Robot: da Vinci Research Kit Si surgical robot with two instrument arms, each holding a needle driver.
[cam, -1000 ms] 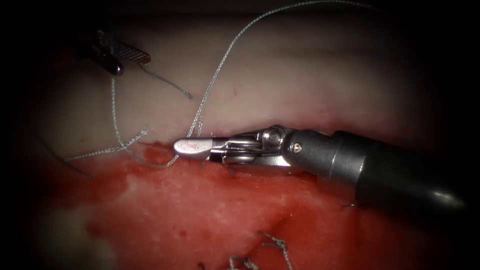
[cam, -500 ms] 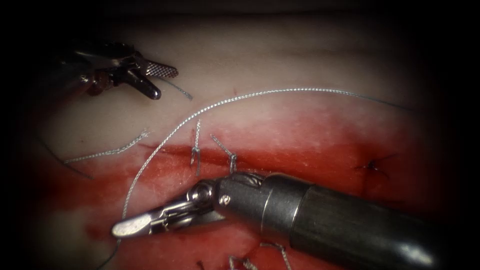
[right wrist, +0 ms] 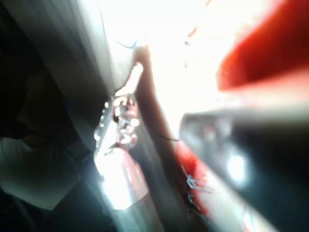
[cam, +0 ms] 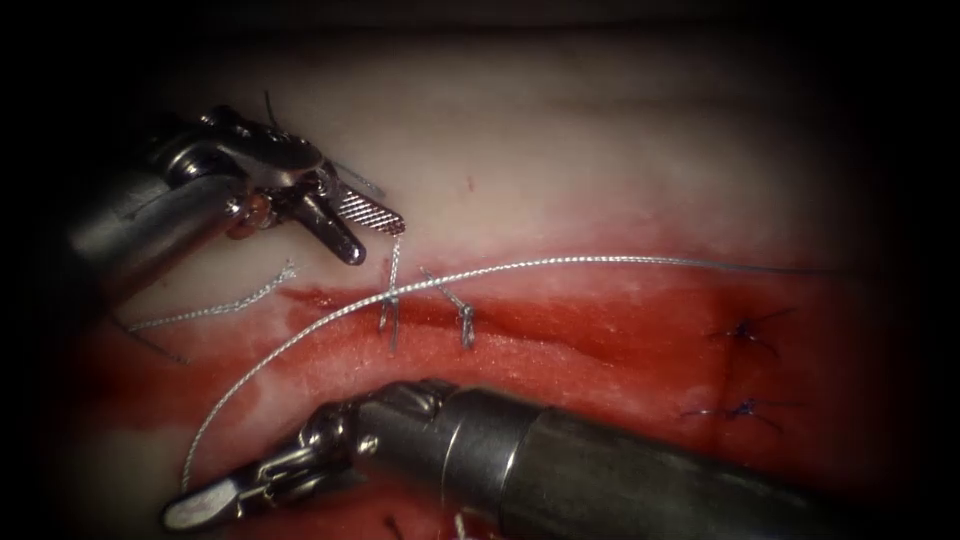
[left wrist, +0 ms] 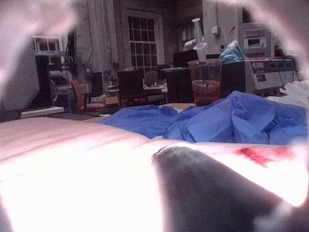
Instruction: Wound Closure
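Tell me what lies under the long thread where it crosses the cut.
Under the thread lie the cut with red fluid and a knot tail. Tissue under the right tool is covered.

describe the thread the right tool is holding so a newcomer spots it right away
Start at the red cut running across the tissue. The long thread arcs along it, from the right arm's shut pincer out to the right. Unlike the short cut ends nearby, it is one unbroken strand.

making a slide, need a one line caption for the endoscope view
Right tool grips the thread arching over the cut; left tool open, holding nothing, above the stitches.
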